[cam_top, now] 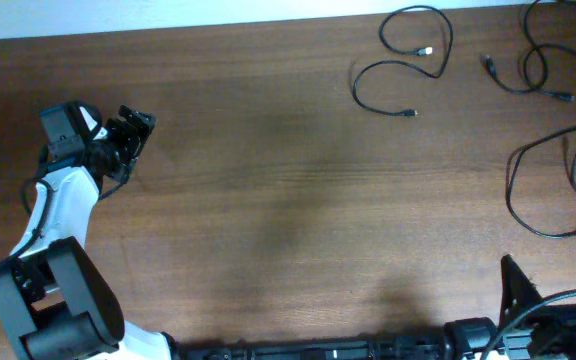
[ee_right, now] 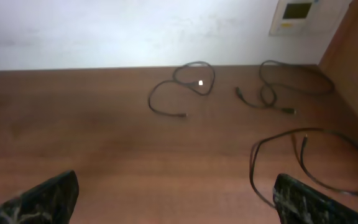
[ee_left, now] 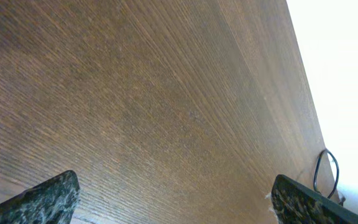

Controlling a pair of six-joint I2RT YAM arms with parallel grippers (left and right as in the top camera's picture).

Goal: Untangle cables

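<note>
Since the thin black flexible cables already lie as three separate loops on the brown wood-grain worktop (cam_top: 268,200), none of them seen crossing another, the task is judged nearly or wholly finished, and the step in hand is taken to be a final check and tidy. One looping cable with a bright metallic plug (cam_top: 408,55) rests at the far edge, right of centre; a second, longer cable (cam_top: 528,65) lies to its right near the far right corner; a third, wide-looped cable (cam_top: 548,180) lies nearer, along the right edge. The same three are seen from the right wrist (ee_right: 182,87), (ee_right: 278,87), (ee_right: 309,158). The left gripper (ee_left: 173,202) is held over bare wood at the far left, well apart from every cable, with its jaws wide and nothing between them. The right gripper (ee_right: 176,202) is moving at the near right corner, its jaws likewise wide and empty. If any further spreading is wanted, it is best done by the right arm, which is nearest. A cable should be pinched at mid-length rather than at a plug, and drawn away from its neighbours. Care is needed that a dragged loop is not laid over another.
</note>
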